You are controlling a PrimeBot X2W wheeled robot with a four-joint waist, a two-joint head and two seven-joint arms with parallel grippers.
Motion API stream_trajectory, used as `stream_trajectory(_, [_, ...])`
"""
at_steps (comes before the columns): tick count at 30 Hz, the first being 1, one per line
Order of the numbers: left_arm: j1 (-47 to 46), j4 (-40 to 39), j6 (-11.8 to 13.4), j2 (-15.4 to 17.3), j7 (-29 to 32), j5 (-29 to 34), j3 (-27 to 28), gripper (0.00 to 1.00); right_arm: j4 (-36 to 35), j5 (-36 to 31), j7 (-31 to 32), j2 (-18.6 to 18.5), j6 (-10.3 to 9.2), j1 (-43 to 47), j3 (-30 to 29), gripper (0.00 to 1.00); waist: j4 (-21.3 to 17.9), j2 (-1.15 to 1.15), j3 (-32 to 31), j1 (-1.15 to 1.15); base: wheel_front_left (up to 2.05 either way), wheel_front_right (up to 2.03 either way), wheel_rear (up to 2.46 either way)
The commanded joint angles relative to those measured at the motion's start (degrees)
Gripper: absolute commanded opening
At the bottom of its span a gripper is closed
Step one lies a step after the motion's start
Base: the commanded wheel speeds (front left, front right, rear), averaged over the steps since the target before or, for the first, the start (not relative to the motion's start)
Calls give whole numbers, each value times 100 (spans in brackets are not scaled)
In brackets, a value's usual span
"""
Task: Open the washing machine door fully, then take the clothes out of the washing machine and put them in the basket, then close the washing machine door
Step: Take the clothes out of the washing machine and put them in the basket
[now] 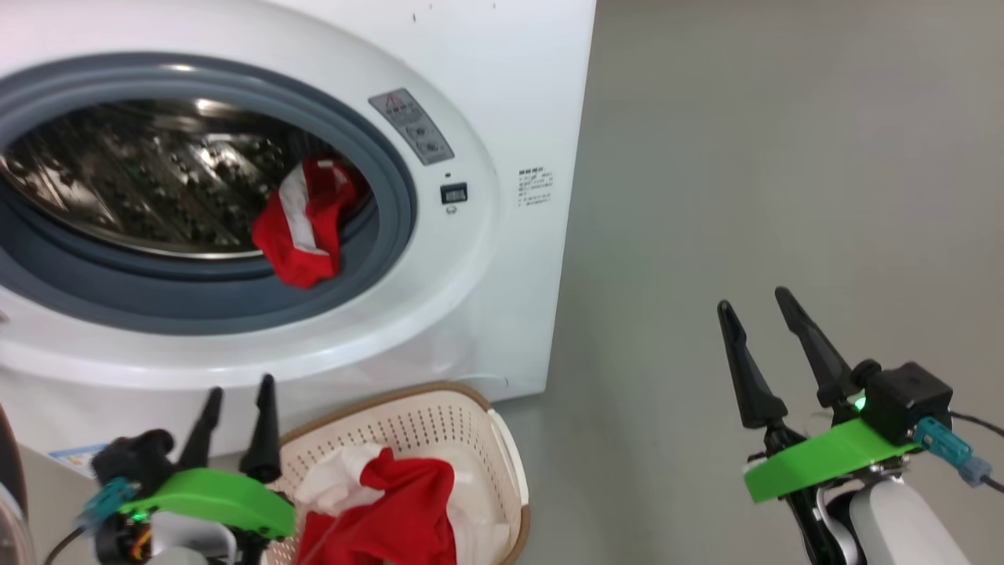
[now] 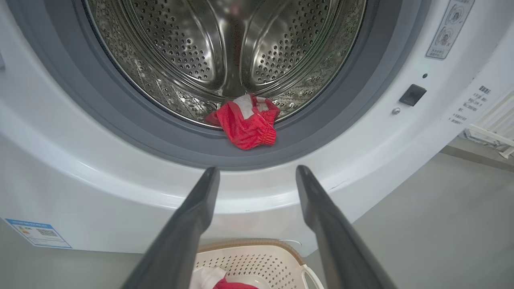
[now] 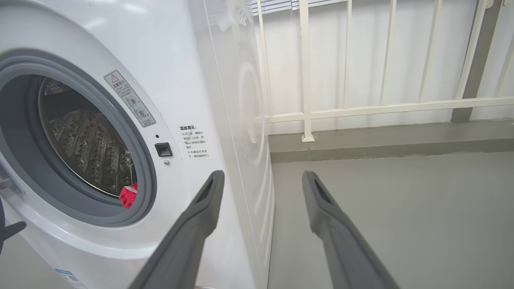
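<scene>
the washing machine (image 1: 502,78) stands with its mouth uncovered, the grey rubber ring (image 1: 196,306) and steel drum (image 1: 141,188) in plain sight. one red garment (image 1: 302,224) with a pale stripe lies at the lower right of the opening, draped from the drum's lip onto the ring. on the grey floor (image 1: 784,196) just in front of the machine sits the basket (image 1: 439,420), and in it lie more clothes (image 1: 400,502): a red piece over white fabric. the left gripper (image 1: 241,384) hovers by the basket's left side, its two dark fingers spread wide and holding nothing. in its wrist view they point at the machine's front below the red garment, apart from it. the right gripper (image 1: 753,299) hangs over bare floor to the machine's right, well apart from basket and drum, its fingers likewise wide and empty. at the far left of the head view a dark curve may be the rim of the washing machine door (image 1: 8,463), though too little shows to be sure. a white railing (image 3: 305,80) stands beyond the machine's side.
</scene>
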Motion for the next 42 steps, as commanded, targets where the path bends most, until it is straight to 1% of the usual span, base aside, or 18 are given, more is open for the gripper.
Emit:
stream_trajectory(1, [81, -332, -11, 139, -70, 98, 259, 100, -147, -3, -36, -17, 37, 45, 76, 100, 2, 0, -215, 0, 0, 0, 0])
stream_trajectory(5, [517, -1306, -44, 79, -70, 377, 570, 100, -205, -8, -36, -42, 37, 140, 89, 100, -39, 0, -373, 0, 0, 0, 0])
stream_trajectory(10, [1063, -2431, 23, 26, -70, 1024, 798, 100, -304, -27, -36, -81, 37, 204, 101, 100, -108, 0, -478, 0, 0, 0, 0])
stream_trajectory(13, [1345, -2884, 78, -14, -71, 1264, 895, 100, -343, -44, -36, -102, 37, 261, 79, 100, -137, 0, -534, 0, 0, 0, 0])
stream_trajectory(16, [1583, -3147, 110, -50, -71, 1370, 903, 100, -369, -60, -36, -119, 37, 334, 52, 100, -151, 0, -580, 0, 0, 0, 0])
stream_trajectory(23, [1791, -3280, 136, -87, -71, 1388, 898, 100, -387, -99, -36, -124, 37, 454, -12, 100, -149, 0, -636, 0, 0, 0, 0])
stream_trajectory(42, [1751, -3217, 118, -102, -71, 1370, 845, 100, -396, -120, -36, -130, 37, 503, -36, 100, -131, 0, -684, 0, 0, 0, 0])
